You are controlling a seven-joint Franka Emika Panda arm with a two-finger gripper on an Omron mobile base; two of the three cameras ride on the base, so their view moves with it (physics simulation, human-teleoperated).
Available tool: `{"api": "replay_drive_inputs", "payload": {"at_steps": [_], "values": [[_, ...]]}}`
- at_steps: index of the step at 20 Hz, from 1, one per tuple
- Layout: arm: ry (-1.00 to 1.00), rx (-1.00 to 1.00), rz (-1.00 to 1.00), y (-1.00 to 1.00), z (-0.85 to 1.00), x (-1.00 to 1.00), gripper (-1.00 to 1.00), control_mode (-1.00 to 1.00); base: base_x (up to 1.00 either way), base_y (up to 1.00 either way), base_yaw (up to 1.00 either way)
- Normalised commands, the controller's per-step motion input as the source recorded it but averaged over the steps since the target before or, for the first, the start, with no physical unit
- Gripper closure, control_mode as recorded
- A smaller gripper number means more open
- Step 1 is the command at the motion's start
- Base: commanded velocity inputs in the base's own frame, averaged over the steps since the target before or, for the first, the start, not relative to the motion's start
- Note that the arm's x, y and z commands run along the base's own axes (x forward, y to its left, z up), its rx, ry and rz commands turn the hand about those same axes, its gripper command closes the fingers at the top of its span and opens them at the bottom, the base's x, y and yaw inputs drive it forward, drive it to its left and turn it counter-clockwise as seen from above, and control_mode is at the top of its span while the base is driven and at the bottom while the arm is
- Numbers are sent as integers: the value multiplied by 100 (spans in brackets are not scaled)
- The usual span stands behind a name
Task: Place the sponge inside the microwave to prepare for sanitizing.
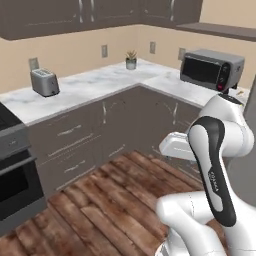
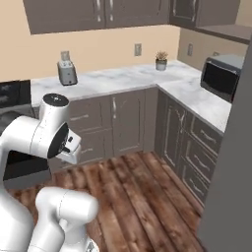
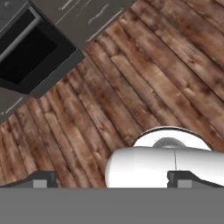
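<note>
A: Sponge, where do we log it?
B: We cannot tell where it lies. Nothing green on the counter [image 1: 90,87], but we can place the microwave.
A: What do we have on the counter, then?
B: In the left base view: a toaster [image 1: 44,81] at 10 o'clock, a small potted plant [image 1: 131,59] in the corner at 12 o'clock, and a silver-grey microwave with knobs at 2 o'clock. All three stand well apart. A dark stove [image 1: 12,170] sits at 9 o'clock, beside the cabinets.
A: And the arm?
B: It is folded low over the wooden floor [image 1: 115,200], well apart from the counter. In the right base view the hand sits at 9 o'clock.
A: Jaws?
B: The gripper [image 3: 116,179] has its jaws spread wide with nothing between them. In the hand view the two dark fingertips [image 3: 43,179] sit at 7 and 5 o'clock.
A: What does the hand camera look at?
B: Floor planks, with the stove's dark oven front [image 3: 30,52] at 10 o'clock.
</note>
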Motion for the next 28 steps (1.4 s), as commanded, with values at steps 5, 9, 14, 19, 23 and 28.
{"api": "replay_drive_inputs", "payload": {"at_steps": [5,9,14,19,23,28], "values": [[0,0,0,0,0,0,-100,100,68,39,-41],[0,0,0,0,0,0,-100,100,60,38,-50],[0,0,0,0,0,0,-100,100,61,39,-48],[0,0,0,0,0,0,-100,100,63,39,-44],[0,0,0,0,0,0,-100,100,65,39,-44],[0,0,0,0,0,0,-100,100,81,33,-24]]}}
